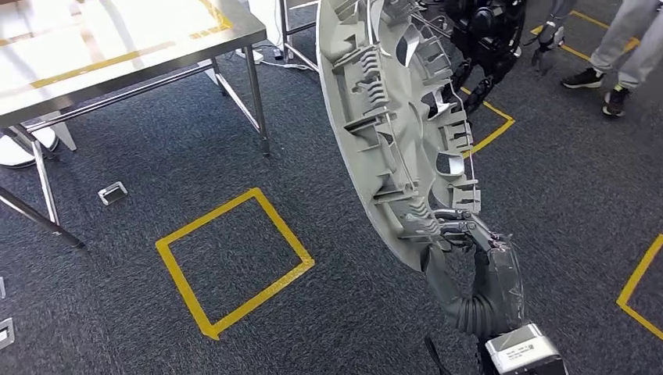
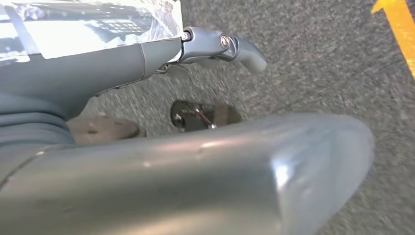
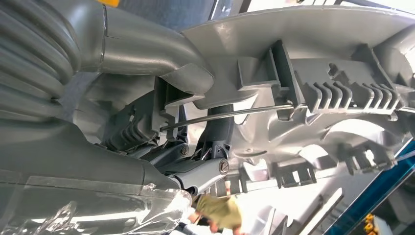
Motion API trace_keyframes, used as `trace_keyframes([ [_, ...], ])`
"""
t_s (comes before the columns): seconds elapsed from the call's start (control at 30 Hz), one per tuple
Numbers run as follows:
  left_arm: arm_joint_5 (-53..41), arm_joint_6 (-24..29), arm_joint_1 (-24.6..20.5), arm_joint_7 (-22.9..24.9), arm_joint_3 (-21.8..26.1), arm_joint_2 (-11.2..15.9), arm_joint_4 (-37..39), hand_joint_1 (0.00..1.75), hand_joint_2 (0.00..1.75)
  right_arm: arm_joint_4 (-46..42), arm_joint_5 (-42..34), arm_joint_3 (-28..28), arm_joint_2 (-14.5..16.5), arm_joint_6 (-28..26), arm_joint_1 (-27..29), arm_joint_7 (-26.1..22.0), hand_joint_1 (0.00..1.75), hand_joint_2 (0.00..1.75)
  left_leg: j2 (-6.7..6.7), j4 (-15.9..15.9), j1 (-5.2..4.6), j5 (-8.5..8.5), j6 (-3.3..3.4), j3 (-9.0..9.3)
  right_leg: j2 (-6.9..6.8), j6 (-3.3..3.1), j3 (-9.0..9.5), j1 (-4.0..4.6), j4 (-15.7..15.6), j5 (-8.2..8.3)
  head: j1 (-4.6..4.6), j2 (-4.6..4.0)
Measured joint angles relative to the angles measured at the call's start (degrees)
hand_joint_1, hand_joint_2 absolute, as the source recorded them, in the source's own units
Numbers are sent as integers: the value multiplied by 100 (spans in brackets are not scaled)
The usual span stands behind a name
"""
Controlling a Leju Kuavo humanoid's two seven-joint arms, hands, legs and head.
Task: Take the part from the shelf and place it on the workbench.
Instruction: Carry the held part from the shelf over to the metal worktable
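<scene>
The right hand (image 1: 457,234) grasps the part (image 1: 391,117), a large grey moulded plastic panel with ribs and clips on the side facing the camera. The fingers (image 1: 449,226) close on its lower rim, and the right wrist view shows the thumb (image 3: 161,63) laid over the rim while the darker fingers (image 3: 200,171) hook in among the ribs (image 3: 342,93). The part is held off the floor, standing up from the hand: its long axis runs from the grip at the lower right of the head view up and away, leaning a little to the left, with the free end at the far top. Its ribbed face turns toward the robot's right, and its smooth curved back turns left, toward the desk (image 1: 117,47).

The desk, a steel-topped one with yellow tape lines, lies ahead and well to the left of the part, across the carpet with a yellow taped square (image 1: 234,262). So the carry, as I judge it, must go leftward and forward, and the right arm is the one bearing the load.

The left hand (image 2: 215,46) hangs over the carpet with a finger stretched out and nothing in it that I can see; whether it is fully released I cannot tell

A person's legs (image 1: 625,47) stand at the far right, near another robot (image 1: 489,39)
</scene>
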Motion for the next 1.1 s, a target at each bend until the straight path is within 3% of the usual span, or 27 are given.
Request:
trace_keyframes([
  [0.03,0,-2,0,1,-1,-2,-1,0,0,0,11,1,1,2,2,2,175,175,-74,6,-4,-9,8,7,20,1,-187,4,287,-52,20,0],
  [0.07,0,-2,4,1,-1,-2,-1,0,0,0,20,1,1,3,4,5,175,175,-151,17,-8,-20,10,18,26,-2,-292,7,388,12,31,0],
  [0.1,0,0,9,2,-1,-1,-1,0,0,0,25,1,1,4,6,8,175,175,-232,32,-8,-35,7,29,37,-11,-292,8,270,186,41,0],
  [0.17,0,0,12,2,-1,-2,-2,0,0,1,33,1,1,4,8,14,175,175,-394,76,-1,-77,-19,46,188,-42,-65,-7,-398,647,66,0],
  [0.2,0,-1,8,2,-1,-2,-2,0,0,0,36,2,1,5,14,16,175,175,-469,109,-2,-98,-42,33,309,-56,67,-21,-727,783,74,0],
  [0.27,1,-2,15,3,-1,-3,-3,0,0,-5,40,3,-1,9,22,24,175,175,-595,140,18,-112,-107,-18,469,-81,196,-27,-1021,807,81,0],
  [0.33,1,-3,41,4,-2,0,-2,0,0,-10,42,2,-2,12,19,31,175,175,-702,130,46,-105,-184,-51,388,-122,223,-16,-1079,789,86,0],
  [0.37,1,-2,56,4,-3,1,-2,0,0,-11,43,1,-2,14,17,34,175,175,-655,148,44,-128,-219,-67,323,-156,252,-19,-1114,791,82,0],
  [0.43,2,-4,59,5,-4,1,-2,0,0,-15,51,1,-1,21,20,42,175,175,-375,431,28,-300,-278,-193,172,-219,331,-30,-1180,788,25,0],
  [0.5,3,-15,44,10,-5,-1,-3,0,0,-18,74,3,-1,32,24,62,175,175,-82,1107,41,-599,-329,-505,13,-256,396,-11,-1197,755,-45,0],
  [0.57,2,-25,40,17,-5,-1,-3,0,0,-17,96,6,-1,45,24,88,175,175,-4,1617,65,-719,-365,-769,-144,-262,441,-3,-1192,711,-75,0],
  [0.6,2,-28,47,21,-5,-1,-3,0,0,-17,102,7,0,50,24,101,175,175,13,1594,71,-629,-372,-772,-213,-256,466,-2,-1189,688,-89,0],
  [0.67,2,-32,58,23,-5,1,-3,0,0,-17,107,8,1,54,24,124,175,175,129,984,68,-228,-354,-494,-340,-229,537,1,-1185,634,-112,0],
  [0.7,2,-33,55,24,-5,1,-3,0,0,-17,109,8,1,55,24,134,175,175,281,635,33,-79,-324,-326,-400,-208,572,14,-1186,608,-125,0],
  [0.77,2,-34,33,22,-5,0,-3,0,0,-17,113,8,-1,56,24,145,175,175,516,201,-36,-2,-224,-117,-513,-154,602,49,-1186,572,-143,0],
  [0.8,2,-35,26,22,-4,-1,-3,0,0,-18,114,8,-1,57,23,148,175,175,539,164,-65,-40,-178,-104,-576,-127,604,65,-1192,566,-140,0],
  [0.87,2,-35,40,21,-3,-1,-3,0,0,-20,114,5,-2,60,16,150,175,175,403,112,-49,-41,-104,-99,-633,-68,626,62,-1194,530,-125,0],
  [0.93,4,-35,54,17,-3,-1,-3,0,0,-26,115,3,-2,64,12,151,175,175,259,68,-12,-21,-45,-75,-379,-26,544,32,-973,366,-93,0],
  [1.0,5,-39,38,11,-4,-5,-3,0,0,-29,115,4,-4,75,15,164,175,175,114,57,4,-17,-3,-65,-62,-17,195,15,-308,57,-32,0],
  [1.03,4,-42,27,9,-4,-8,-3,0,0,-28,115,5,-5,84,18,176,175,175,36,59,1,-20,10,-64,-6,-18,-30,17,82,-74,-4,0],
  [1.07,4,-45,23,9,-5,-10,-3,0,0,-27,115,6,-6,92,20,189,175,175,-48,63,-2,-24,18,-57,17,-18,-208,20,356,-112,16,0],
  [1.1,4,-46,23,11,-5,-11,-3,0,0,-27,117,7,-6,101,21,203,175,175,-135,68,-5,-29,18,-46,25,-22,-293,21,427,-31,29,0],
])
